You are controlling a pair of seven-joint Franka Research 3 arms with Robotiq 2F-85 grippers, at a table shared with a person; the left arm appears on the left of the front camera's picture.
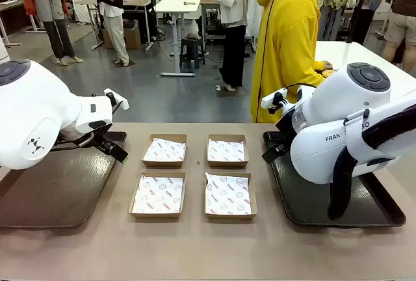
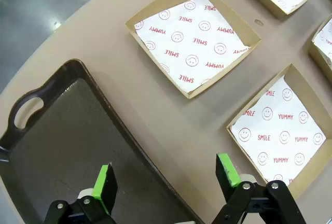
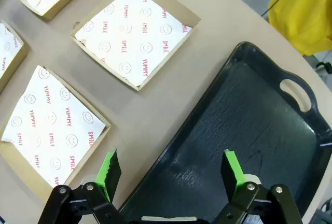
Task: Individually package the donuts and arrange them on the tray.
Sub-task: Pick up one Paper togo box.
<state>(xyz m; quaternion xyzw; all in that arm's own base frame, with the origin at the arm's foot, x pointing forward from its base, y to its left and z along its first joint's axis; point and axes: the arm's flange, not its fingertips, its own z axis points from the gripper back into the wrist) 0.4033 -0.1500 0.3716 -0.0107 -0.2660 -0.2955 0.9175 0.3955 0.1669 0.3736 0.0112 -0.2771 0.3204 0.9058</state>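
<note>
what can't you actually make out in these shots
Front view: the right arm hides much of the right tray.
Front view: whether the person holds anything is too small to tell.
Left wrist view: the left tray runs off the bottom edge.
Right wrist view: one box is mostly cut off by the left edge.
</note>
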